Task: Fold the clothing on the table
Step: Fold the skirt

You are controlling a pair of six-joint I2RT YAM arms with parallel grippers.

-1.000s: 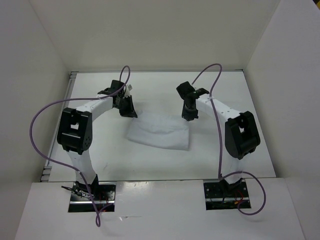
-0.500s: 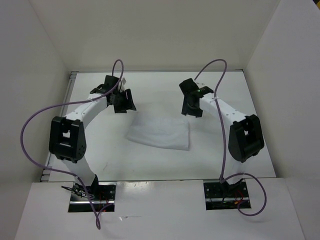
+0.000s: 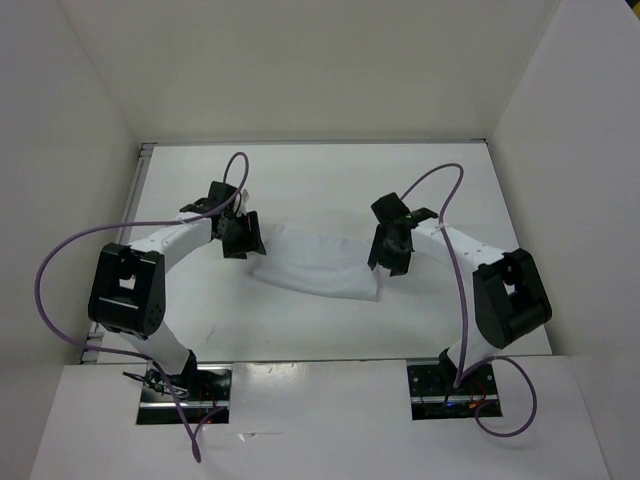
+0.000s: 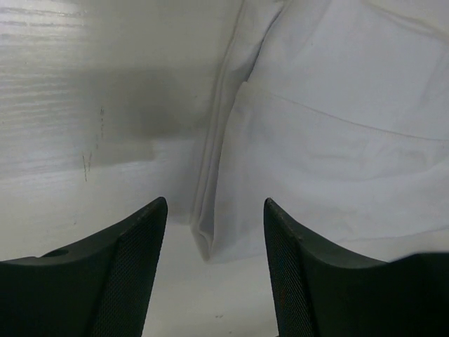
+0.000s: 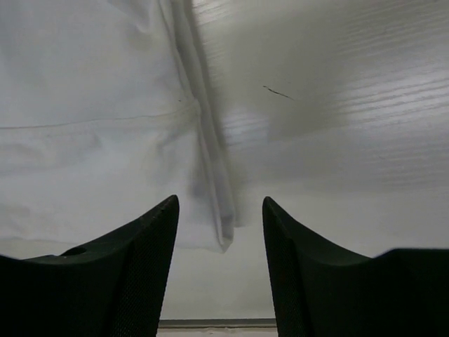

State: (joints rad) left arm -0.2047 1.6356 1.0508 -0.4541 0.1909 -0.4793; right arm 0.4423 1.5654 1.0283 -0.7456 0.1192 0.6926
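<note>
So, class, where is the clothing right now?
In the top view the clothing lies in the middle of the table, its left edge by the left fingers, its right edge by the right fingers.

The clothing [image 3: 318, 262] is a plain white, thin garment lying flat near the middle of the worktop [image 3: 320, 185], folded into a rough four-sided bundle that is wider than it is deep. Its long side runs left to right, with the near edge slanting a little toward the right front. Soft wrinkles cross its top, and a faint seam line runs along its width. At both short ends, stacked layers of fabric show as narrow folded edges. The worktop is smooth, matte white, with a thin metal rim.
</note>
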